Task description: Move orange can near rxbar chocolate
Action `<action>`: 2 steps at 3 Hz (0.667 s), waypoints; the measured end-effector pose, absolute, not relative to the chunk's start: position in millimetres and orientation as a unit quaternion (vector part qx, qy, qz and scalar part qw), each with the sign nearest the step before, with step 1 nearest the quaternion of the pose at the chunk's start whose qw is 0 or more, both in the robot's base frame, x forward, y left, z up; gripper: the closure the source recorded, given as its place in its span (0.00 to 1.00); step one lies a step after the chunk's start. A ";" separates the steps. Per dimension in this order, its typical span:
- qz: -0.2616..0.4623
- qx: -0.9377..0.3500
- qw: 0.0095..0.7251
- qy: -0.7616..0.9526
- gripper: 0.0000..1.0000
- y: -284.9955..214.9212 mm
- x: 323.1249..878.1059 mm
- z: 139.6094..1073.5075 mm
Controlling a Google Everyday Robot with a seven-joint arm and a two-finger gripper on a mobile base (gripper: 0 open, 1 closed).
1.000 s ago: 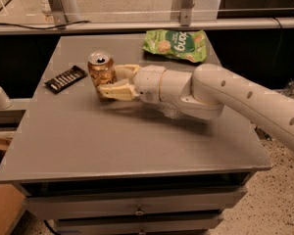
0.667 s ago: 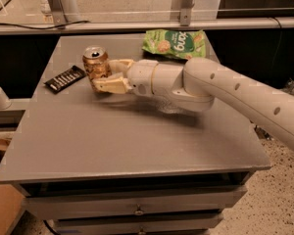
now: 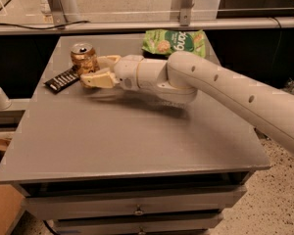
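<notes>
The orange can [image 3: 83, 57] stands upright at the back left of the grey table [image 3: 137, 136], its silver top showing. My gripper [image 3: 92, 69] reaches in from the right, and its tan fingers [image 3: 97, 79] are shut on the can's lower body. The rxbar chocolate [image 3: 62, 79], a flat black bar, lies just left of and in front of the can, close to the near fingertip. I cannot tell whether the can's base rests on the table.
A green snack bag [image 3: 174, 41] lies at the table's back edge, right of the can. My white arm [image 3: 235, 94] crosses the table's right half. A metal rail [image 3: 137, 26] runs behind the table. Drawers [image 3: 137, 210] sit below the front edge.
My gripper has moved left and toward the back with the orange can, bringing it closer to the black bar. The bar and the green bag have not moved.
</notes>
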State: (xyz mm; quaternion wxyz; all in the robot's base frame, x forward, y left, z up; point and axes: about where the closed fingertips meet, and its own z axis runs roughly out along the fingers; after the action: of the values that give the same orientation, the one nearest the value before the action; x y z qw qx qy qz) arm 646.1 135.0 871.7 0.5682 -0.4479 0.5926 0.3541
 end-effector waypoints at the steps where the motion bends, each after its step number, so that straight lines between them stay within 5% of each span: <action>1: 0.365 -0.448 0.564 0.590 1.00 153.6 651.7 868.8; 2: 0.373 -0.447 0.558 0.592 1.00 163.0 653.4 861.4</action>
State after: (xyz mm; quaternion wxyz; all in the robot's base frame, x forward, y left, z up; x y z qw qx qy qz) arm 653.4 163.0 861.4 0.5575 -0.4465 0.5920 0.3732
